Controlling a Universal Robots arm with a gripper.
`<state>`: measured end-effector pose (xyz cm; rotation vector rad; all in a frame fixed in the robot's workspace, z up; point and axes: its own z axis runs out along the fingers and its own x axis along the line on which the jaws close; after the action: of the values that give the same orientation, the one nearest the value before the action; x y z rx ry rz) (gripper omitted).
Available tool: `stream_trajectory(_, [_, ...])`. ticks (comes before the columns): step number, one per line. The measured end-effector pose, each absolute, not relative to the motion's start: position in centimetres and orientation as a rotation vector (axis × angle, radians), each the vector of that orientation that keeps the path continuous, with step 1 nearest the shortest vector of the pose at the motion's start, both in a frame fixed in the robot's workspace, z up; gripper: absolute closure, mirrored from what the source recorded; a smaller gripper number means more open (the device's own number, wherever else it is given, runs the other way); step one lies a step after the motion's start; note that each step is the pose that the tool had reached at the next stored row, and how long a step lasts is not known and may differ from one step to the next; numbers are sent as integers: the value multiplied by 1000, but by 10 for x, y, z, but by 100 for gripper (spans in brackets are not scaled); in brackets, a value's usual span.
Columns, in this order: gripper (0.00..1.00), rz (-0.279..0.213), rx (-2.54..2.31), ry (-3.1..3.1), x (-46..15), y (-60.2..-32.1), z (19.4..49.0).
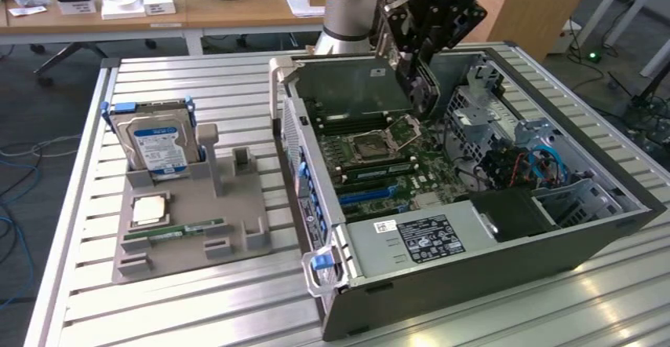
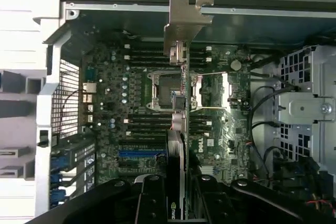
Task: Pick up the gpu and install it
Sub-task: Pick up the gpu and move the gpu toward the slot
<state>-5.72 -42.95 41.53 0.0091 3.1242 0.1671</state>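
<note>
In the exterior view, one arm (image 1: 351,1) reaches down into one open case (image 1: 471,284) that lies on the desk (image 1: 209,308). The hand (image 1: 413,68) is narrow and clamped on the one gpu (image 1: 423,102). The gpu hangs on edge just under the hand, above the board (image 1: 393,170). One socket (image 1: 382,143) lies below the hand, slightly toward the exterior view's left.

Well apart from the hand, toward the exterior view's left and beside the case, one grey holder (image 1: 183,253) sits on the desk. It carries three things:
- one drive (image 1: 157,147), standing upright
- one chip (image 1: 150,208), lying flat
- one stick (image 1: 172,229), lying flat just beside the chip

In the wrist view, the hand (image 2: 181,198) shows two dark fingers (image 2: 152,203), one pressed on each face of the gpu (image 2: 181,129). The gpu is seen edge-on. It runs straight away from the hand to its one pale bracket (image 2: 185,22) at the far end.

Beneath the hand lies the board (image 2: 105,77), and the gpu's edge crosses over the one socket (image 2: 160,92). One blue slot (image 2: 139,154) sits on the board near the hand, to one side of the gpu. The case wall (image 2: 262,11) passes behind the bracket, at the end farthest from the hand.
</note>
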Motion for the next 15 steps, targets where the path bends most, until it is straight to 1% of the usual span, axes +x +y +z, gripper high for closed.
stream_trajectory(15, [74,178,9,3124,11,-429,415])
